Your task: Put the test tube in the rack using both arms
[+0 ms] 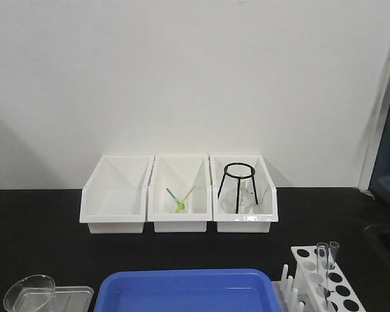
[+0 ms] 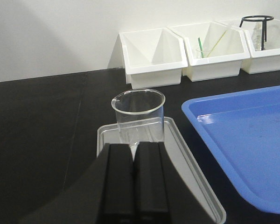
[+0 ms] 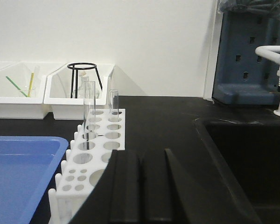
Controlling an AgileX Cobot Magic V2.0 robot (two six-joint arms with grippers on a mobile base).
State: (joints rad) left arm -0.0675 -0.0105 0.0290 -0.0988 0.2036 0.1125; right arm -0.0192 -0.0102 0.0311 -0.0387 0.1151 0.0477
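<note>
The white rack [image 1: 310, 264] stands at the front right, with pegs along its left side. Two clear test tubes [image 1: 322, 268] stand upright in its holes. In the right wrist view the rack [image 3: 101, 145] lies just left of my right gripper [image 3: 140, 154], which is shut and empty; the taller tube [image 3: 89, 109] and a shorter one [image 3: 113, 100] stand in it. My left gripper [image 2: 134, 147] is shut and empty, over a grey tray [image 2: 189, 163], just short of a wide glass beaker [image 2: 139, 114]. Neither arm shows in the front view.
A blue tray [image 1: 188, 289] sits at the front middle. Three white bins [image 1: 180, 195] line the back wall; the right one holds a black tripod stand [image 1: 238, 185]. A black sink [image 3: 252, 158] opens to the right of the rack. The beaker [image 1: 30, 291] is at the front left.
</note>
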